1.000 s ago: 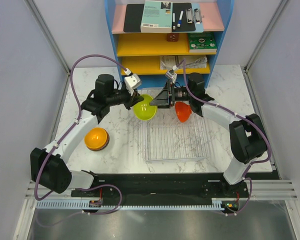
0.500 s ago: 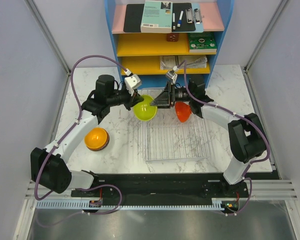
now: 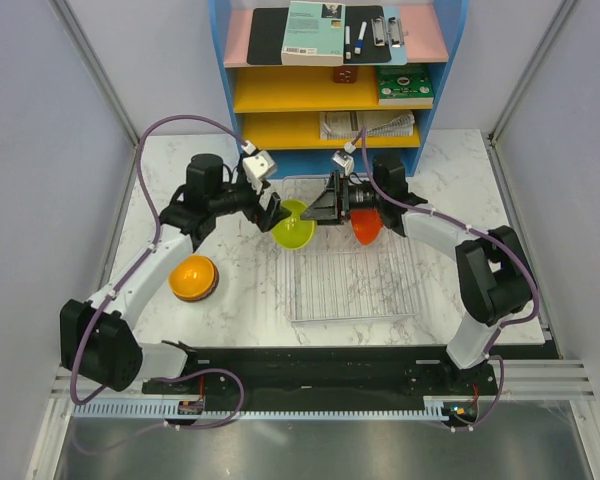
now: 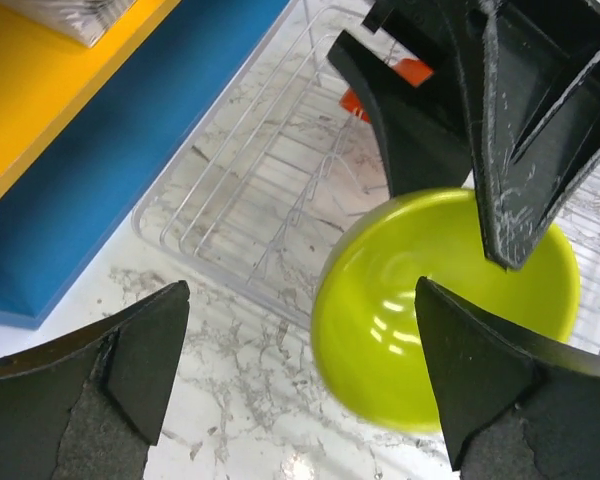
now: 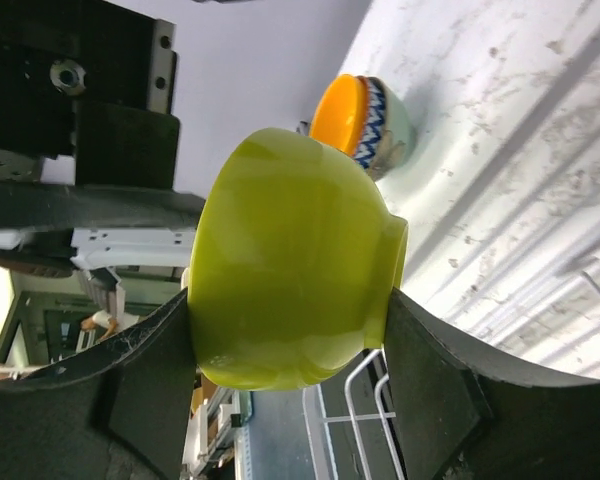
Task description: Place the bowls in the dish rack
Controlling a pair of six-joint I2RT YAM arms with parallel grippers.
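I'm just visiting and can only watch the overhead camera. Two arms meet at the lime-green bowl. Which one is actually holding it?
Observer: The right one. Its wrist camera shows the lime-green bowl clamped between the fingers of the right end effector.
Operator: And the other arm?
Observer: Its wrist camera shows the left end effector wide open, gripping nothing.
Operator: Is that orange bowl by itself?
Observer: No. The right wrist view shows the orange bowl nested inside a blue-white patterned bowl.
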